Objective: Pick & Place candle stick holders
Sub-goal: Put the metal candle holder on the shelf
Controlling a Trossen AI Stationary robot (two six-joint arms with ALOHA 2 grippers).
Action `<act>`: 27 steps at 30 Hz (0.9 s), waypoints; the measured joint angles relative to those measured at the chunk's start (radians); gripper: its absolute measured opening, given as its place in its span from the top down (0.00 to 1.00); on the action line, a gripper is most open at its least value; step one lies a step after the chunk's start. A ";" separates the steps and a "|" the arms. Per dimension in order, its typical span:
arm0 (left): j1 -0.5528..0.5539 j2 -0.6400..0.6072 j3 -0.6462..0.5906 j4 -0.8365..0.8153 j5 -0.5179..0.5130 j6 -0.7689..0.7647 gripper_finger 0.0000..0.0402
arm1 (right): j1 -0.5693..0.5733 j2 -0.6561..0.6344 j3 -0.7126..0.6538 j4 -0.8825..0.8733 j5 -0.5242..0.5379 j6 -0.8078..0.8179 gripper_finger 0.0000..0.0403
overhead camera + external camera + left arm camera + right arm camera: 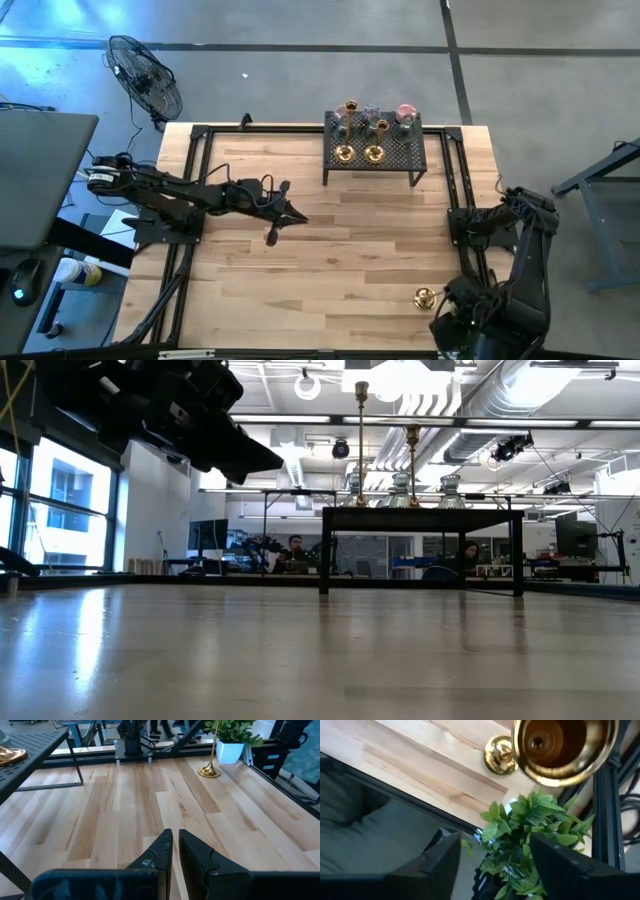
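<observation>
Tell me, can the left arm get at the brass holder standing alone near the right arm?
Probably yes. The left pincer, shut, hovers over mid-table, and bare wooden table lies between it and the brass holder. The black rack stands off to the side, though the potted plant sits close behind the holder.

A pale wooden table (330, 240) with plank grain fills the middle of the high view, edged by a black metal frame (190, 200). A black perforated rack (392, 156) on thin legs stands near the table's far edge. A small green leafy plant (234, 731) in a white pot (230, 752) sits at a table corner beside the frame. Off the table, a black floor fan (146, 77) stands on the grey concrete floor. In the low view, people (293, 552) sit at desks in the room beyond, under white ceiling ducts (480, 400).
</observation>
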 joint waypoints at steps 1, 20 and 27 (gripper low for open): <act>0.000 0.000 0.000 0.000 0.000 0.000 0.93 | 0.000 -0.004 0.000 -0.001 0.012 0.000 0.41; 0.000 0.000 0.000 -0.002 0.000 0.000 0.93 | -0.055 -0.225 -0.248 -0.001 0.142 -0.083 0.36; 0.000 0.001 0.000 -0.019 -0.001 -0.001 0.93 | -0.073 -0.225 -0.248 0.058 0.137 -0.156 0.47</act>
